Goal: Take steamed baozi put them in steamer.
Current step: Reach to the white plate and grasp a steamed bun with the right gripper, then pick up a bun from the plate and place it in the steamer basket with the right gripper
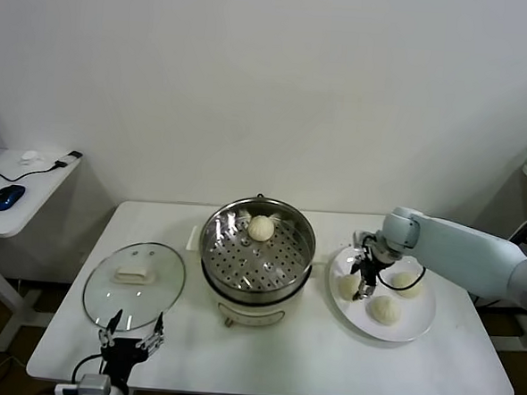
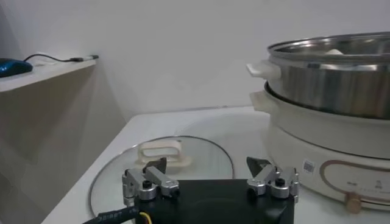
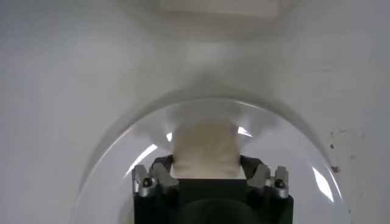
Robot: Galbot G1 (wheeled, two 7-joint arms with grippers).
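Starting at my left, my left gripper (image 1: 132, 340) is sitting low at the table's (image 1: 307, 361) front edge, its arm cut off by the bottom of the head view. Its fingers are standing wide apart and holding nothing, just in front of the glass lid (image 1: 134, 285), which is lying flat on the table. In the left wrist view the lid's (image 2: 163, 163) near rim is hidden behind the gripper (image 2: 210, 179) body.

In the middle, the steamer (image 1: 257, 260) is standing on the table with one baozi (image 1: 261, 228) resting on its perforated tray, toward the back. From the left wrist view only the steamer's (image 2: 332, 109) side is showing, cut off at the frame edge, and the bun inside is barely peeking over the rim.

To the right, three more baozi are lying on the white plate (image 1: 417, 328). My right gripper (image 1: 363, 277) is reaching down onto the plate's left side, and it is covering much of the leftmost baozi (image 1: 350, 286). In the right wrist view that baozi (image 3: 204, 152) is sitting between my two fingers (image 3: 161, 173), which are closing on its sides, but I am not gripping it yet and it is still resting on the plate (image 3: 116, 176). Its underside is hidden by the gripper (image 3: 206, 173) body.
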